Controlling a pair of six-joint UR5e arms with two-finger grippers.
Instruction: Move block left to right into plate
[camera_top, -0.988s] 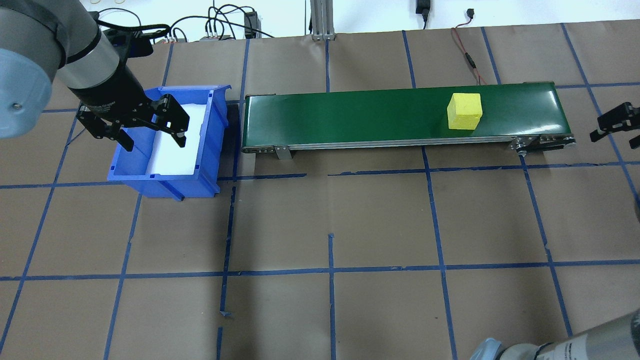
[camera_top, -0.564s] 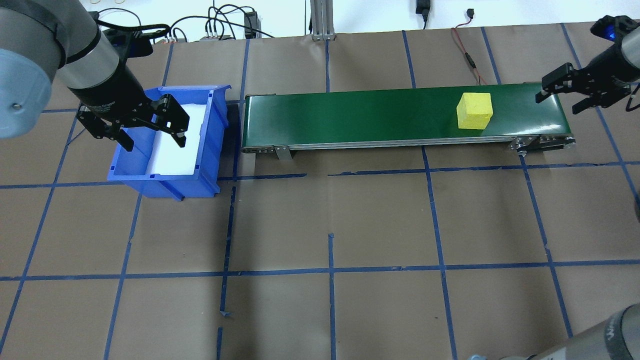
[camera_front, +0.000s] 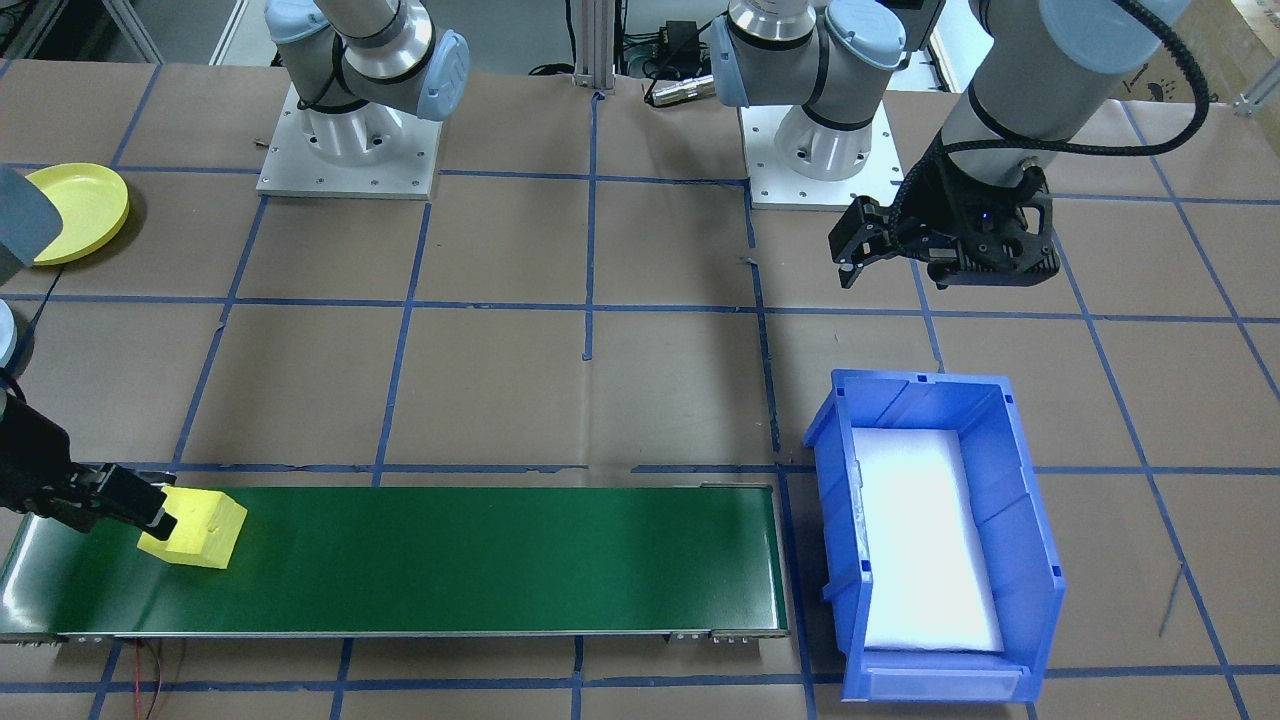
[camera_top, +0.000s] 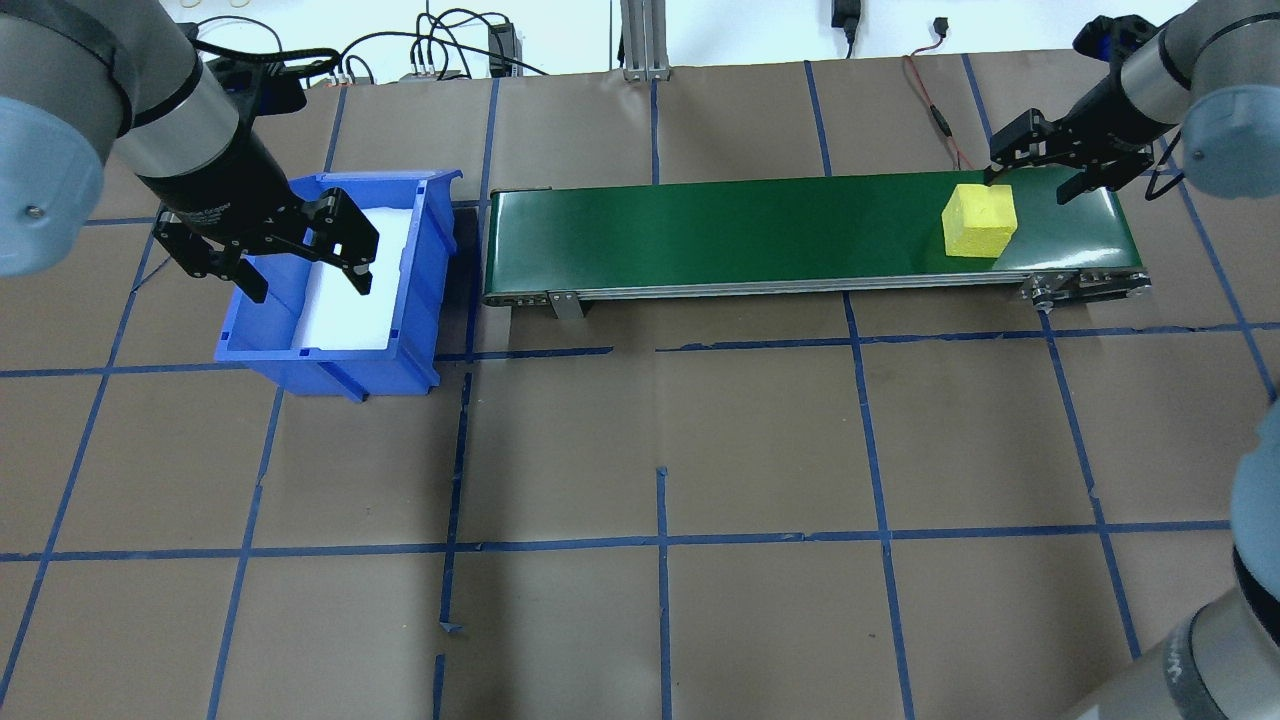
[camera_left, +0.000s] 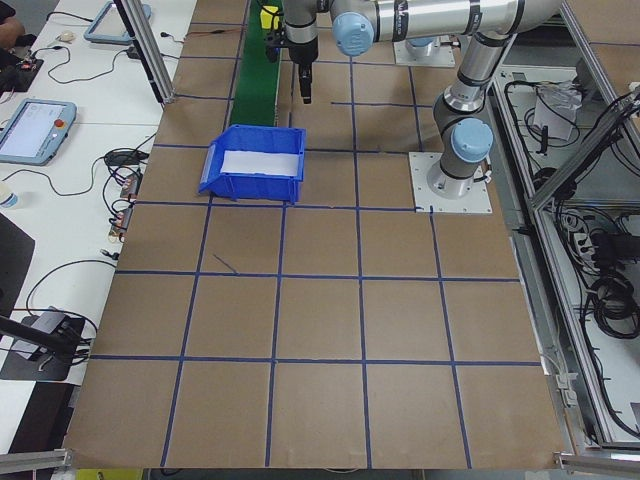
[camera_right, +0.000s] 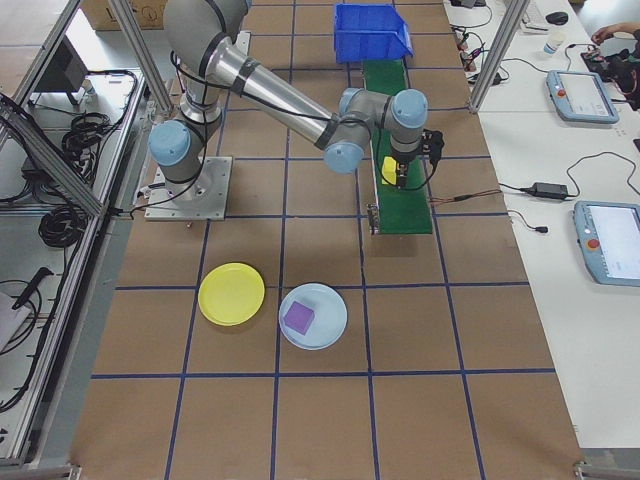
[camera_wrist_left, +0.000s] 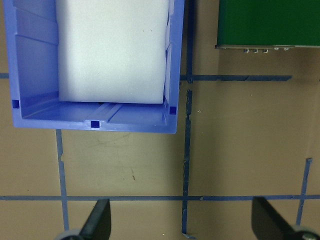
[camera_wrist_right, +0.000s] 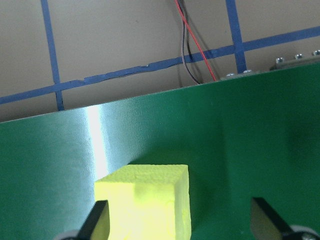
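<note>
Green conveyor belt (camera_top: 800, 232) runs across upper middle of overhead view, smooth glossy surface with a glare streak. It likely carries the block from the bin side to the right arm's side.

Blue plastic bin (camera_top: 340, 275) at its left end, ribbed walls, white foam liner.

Left gripper (camera_top: 262, 262) hangs beside the bin, jaws spread, holding nothing. Probably parked.

Yellow plate (camera_right: 231, 293) sits lower left in right side view, well apart from the belt; drop target, I'd guess.

Right gripper (camera_top: 1035, 165) at upper right, fingers spread, above the yellow foam block (camera_top: 979, 220), offset toward the belt end, not gripping. The block is a porous cube at the belt's right end.
</note>
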